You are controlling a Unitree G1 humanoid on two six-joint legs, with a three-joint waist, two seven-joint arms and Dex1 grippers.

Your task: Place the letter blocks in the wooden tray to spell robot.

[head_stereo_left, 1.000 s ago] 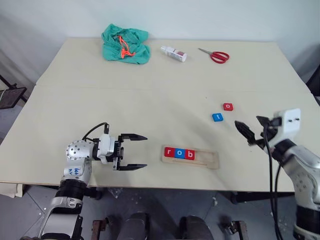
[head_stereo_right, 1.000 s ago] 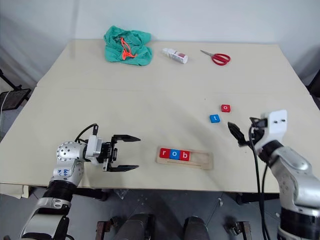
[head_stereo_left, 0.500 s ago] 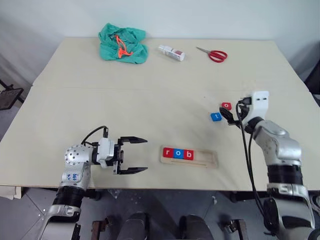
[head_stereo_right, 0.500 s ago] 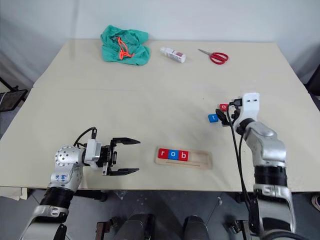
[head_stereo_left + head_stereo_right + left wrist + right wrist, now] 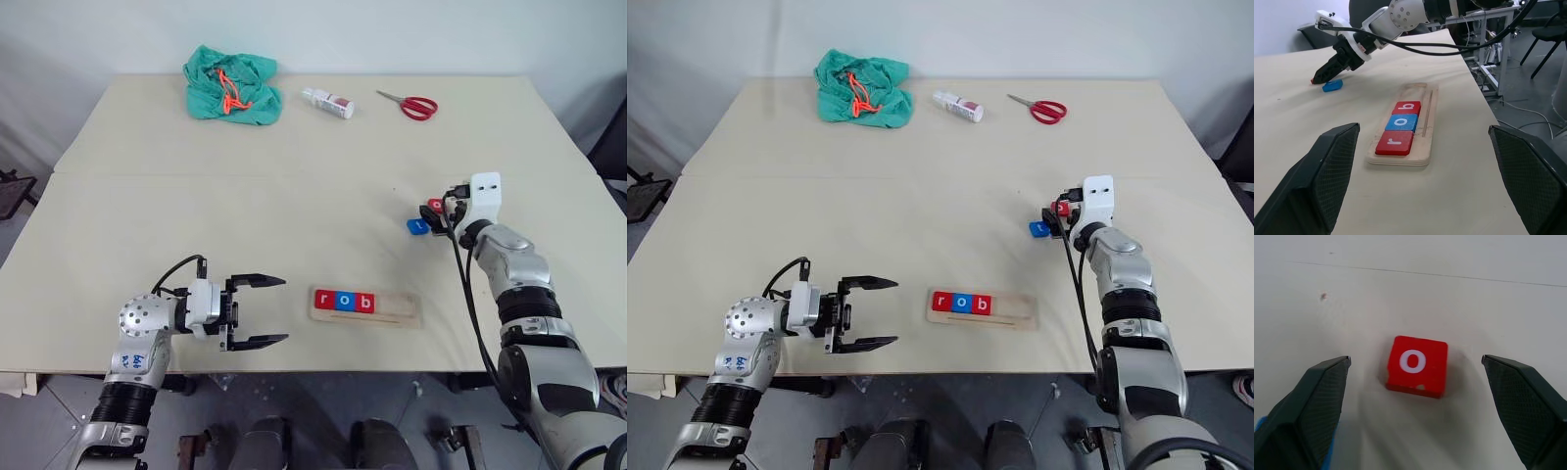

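Right wrist view, red "o" block (image 5: 1417,365) between spread fingers (image 5: 1303,411)

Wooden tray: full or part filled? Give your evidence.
Part filled. The wooden tray holds three blocks spelling "rob"; the rest of its slot is bare.

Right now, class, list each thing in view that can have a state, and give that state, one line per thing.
Wooden tray: on the table, holding r, o, b at one end, rest of slot free.
Red o block: flat on the table, loose, between the open jaws.
Blue block: on the table, outside the tray.
Right gripper: open.
Left gripper: open, holding nothing.
Scissors: closed.
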